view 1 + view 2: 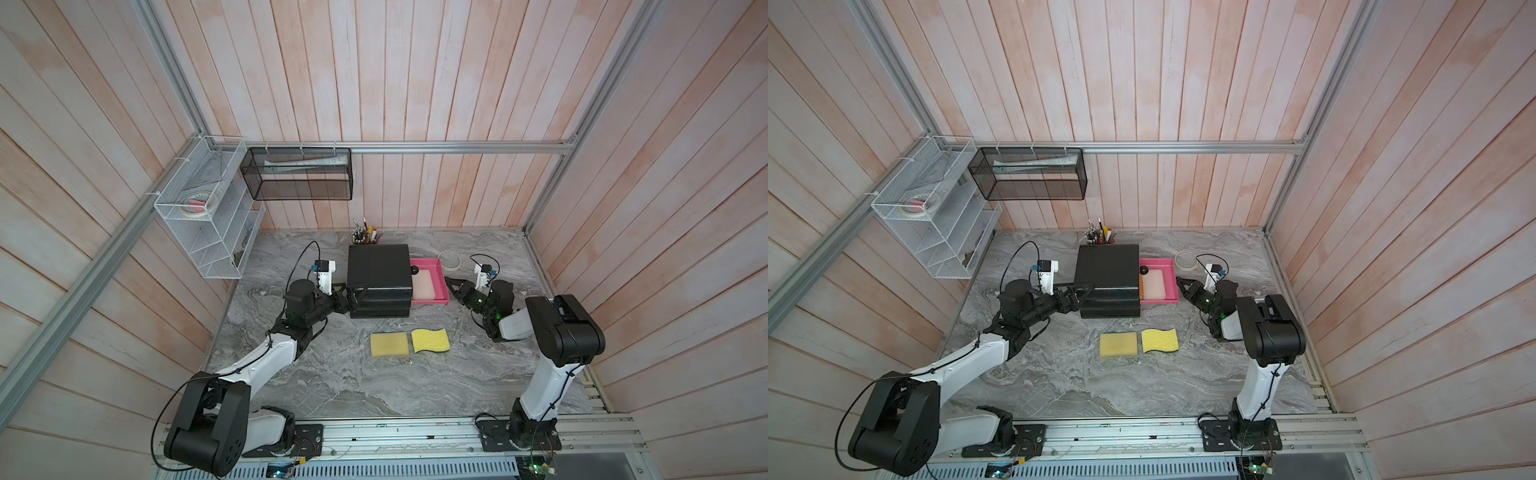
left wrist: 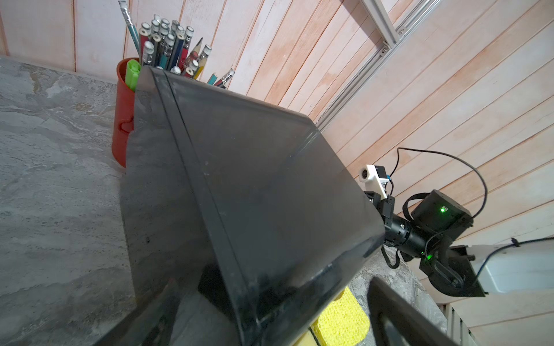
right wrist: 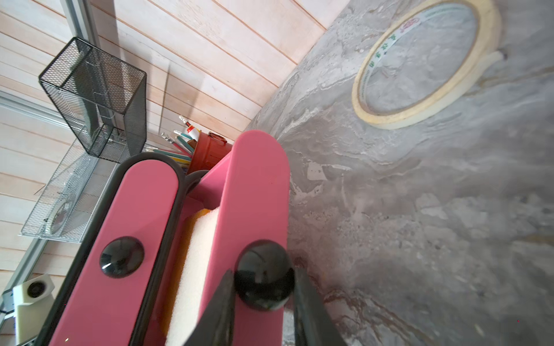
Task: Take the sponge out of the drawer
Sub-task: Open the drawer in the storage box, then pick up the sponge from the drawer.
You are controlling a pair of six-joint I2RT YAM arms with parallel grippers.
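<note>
Grey marble tabletop [image 1: 332,386], plank walls. Black cabinet [image 1: 378,274]; pink drawer [image 1: 443,286] standing open, pale sponge [image 1: 423,284] lying inside. Right hand [image 1: 449,284] clamped narrow on the drawer's black knob [image 3: 263,275]. Left hand [image 1: 356,291] spread wide about the cabinet's corner. Two yellow sponges [image 1: 389,344] lie on the tabletop in front of the cabinet.

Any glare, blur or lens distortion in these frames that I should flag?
Both top views: even light, no glare; wall planks bow under the wide lens. Left wrist: glossy black cabinet mirrors the marble tabletop. Right wrist: drawer knob and end effector fingers, nearest the lens, look soft; tape roll is sharp.
</note>
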